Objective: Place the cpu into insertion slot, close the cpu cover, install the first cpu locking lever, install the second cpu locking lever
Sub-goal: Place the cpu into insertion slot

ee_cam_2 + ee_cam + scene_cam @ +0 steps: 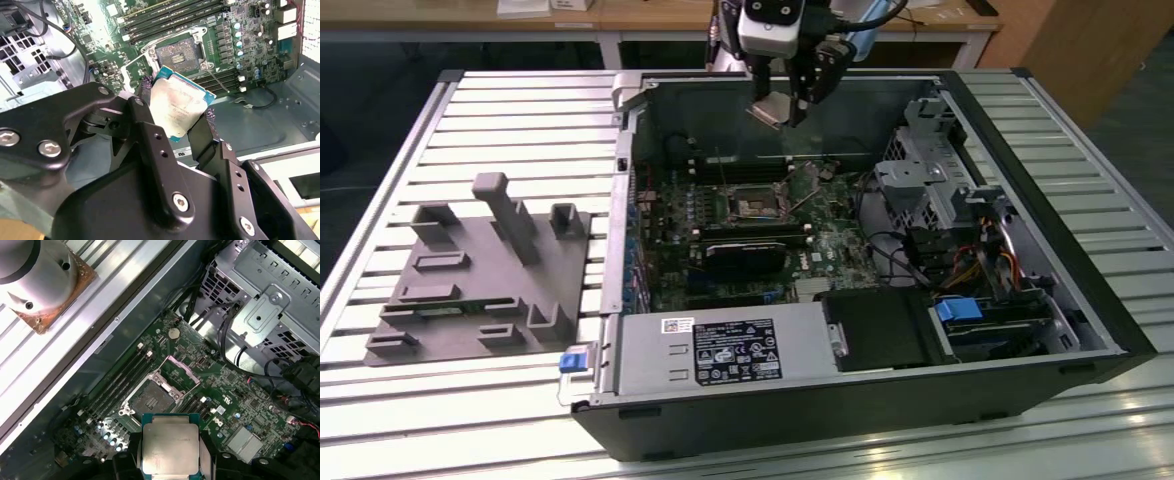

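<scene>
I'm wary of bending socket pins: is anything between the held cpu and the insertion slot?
Nothing visible does. The gripper holds the cpu in open air above the motherboard; the insertion slot lies bare, its cpu cover swung up off it.

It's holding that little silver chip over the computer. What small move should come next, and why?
Probably ease down toward the small square dark-framed socket with the tan-gold centre. The gripper is shut on the small flat square silver-grey chip, high above the open case, and the socket lies bare with its thin silvery metal cover frame swung open.
</scene>
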Robot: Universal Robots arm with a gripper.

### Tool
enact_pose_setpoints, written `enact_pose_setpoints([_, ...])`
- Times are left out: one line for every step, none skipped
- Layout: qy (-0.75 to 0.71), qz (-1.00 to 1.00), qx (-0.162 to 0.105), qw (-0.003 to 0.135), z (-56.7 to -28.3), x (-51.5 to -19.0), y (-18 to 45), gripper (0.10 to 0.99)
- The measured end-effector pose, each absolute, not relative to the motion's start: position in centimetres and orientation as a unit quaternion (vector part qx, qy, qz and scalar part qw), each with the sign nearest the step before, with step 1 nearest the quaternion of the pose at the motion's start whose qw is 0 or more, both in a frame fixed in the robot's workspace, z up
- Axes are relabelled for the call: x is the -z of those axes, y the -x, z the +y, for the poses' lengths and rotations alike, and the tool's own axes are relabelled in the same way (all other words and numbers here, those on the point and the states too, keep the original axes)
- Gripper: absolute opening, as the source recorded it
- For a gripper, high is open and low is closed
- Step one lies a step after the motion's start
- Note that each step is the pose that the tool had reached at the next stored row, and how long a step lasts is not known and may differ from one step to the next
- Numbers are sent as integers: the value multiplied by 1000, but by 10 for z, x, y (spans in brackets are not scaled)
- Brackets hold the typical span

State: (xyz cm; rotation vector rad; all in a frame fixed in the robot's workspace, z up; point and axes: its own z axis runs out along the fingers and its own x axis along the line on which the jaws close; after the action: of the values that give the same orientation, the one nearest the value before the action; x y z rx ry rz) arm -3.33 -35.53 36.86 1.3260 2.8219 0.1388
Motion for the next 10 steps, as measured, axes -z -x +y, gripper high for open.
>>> enact_pose_setpoints([-428, 903, -44, 10, -355, -369, 33, 541])
enact_pose_setpoints([-431, 901, -44, 11, -355, -369, 33, 541])
enact_pose_setpoints([-434, 900, -44, 11, -355, -369, 33, 541])
enact_pose_setpoints([-437, 898, -44, 11, -355, -369, 33, 541])
enact_pose_setpoints([-439, 897, -44, 11, -355, -368, 33, 541])
enact_pose_setpoints([-442, 896, -44, 11, -355, -368, 33, 541])
enact_pose_setpoints([-444, 895, -44, 11, -355, -368, 33, 541])
enact_pose_setpoints([-445, 895, -44, 11, -355, -368, 33, 541])
enact_pose_setpoints([-445, 895, -44, 11, -355, -367, 33, 541])
enact_pose_setpoints([-445, 894, -44, 11, -355, -367, 33, 541])
